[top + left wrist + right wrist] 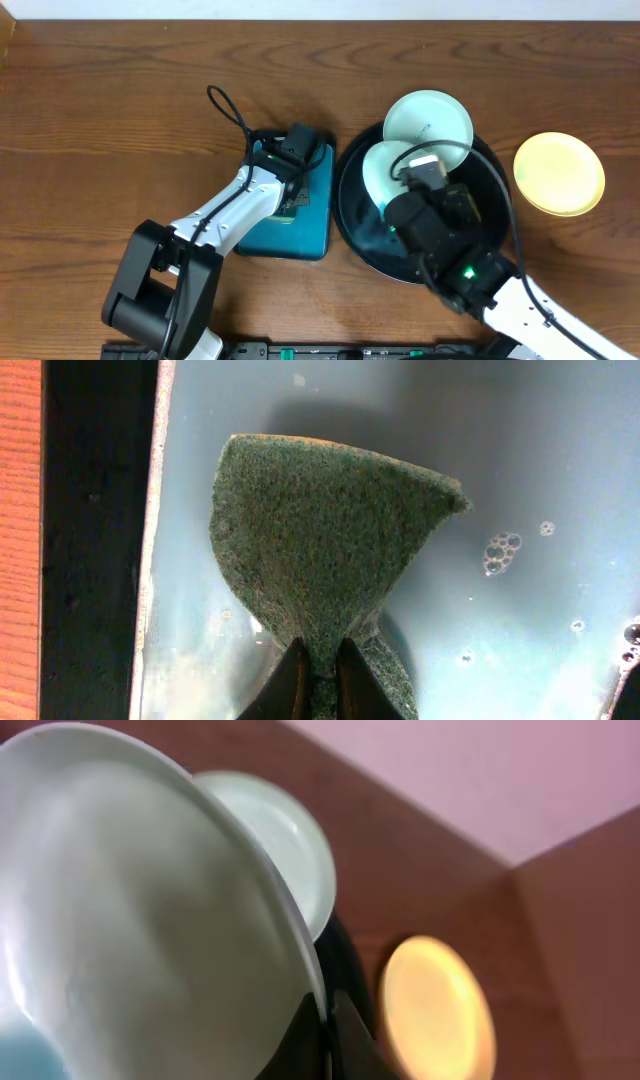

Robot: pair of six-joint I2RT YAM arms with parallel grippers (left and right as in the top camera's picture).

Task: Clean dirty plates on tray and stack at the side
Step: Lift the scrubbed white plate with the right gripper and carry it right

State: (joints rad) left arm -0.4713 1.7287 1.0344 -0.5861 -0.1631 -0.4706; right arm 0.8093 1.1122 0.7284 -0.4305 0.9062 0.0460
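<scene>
The black round tray (pixel 352 215) sits right of centre. One mint-white plate (pixel 430 118) lies on its far rim and also shows in the right wrist view (pixel 280 830). My right gripper (pixel 325 1025) is shut on the rim of a second mint-white plate (pixel 378 165), holding it tilted above the tray (pixel 345 975); the plate fills the right wrist view (pixel 130 910). The pale yellow plate (pixel 559 173) lies on the table right of the tray, seen too in the right wrist view (pixel 435 1010). My left gripper (pixel 320 670) is shut on a green sponge (pixel 320 530) over the wet teal tray (pixel 540 460).
The rectangular teal tray (pixel 300 232) with a black rim lies left of the black tray, holding soapy water with bubbles (pixel 500 552). The left arm (pixel 225 205) reaches across it. Bare wooden table (pixel 100 110) lies to the left and at the back.
</scene>
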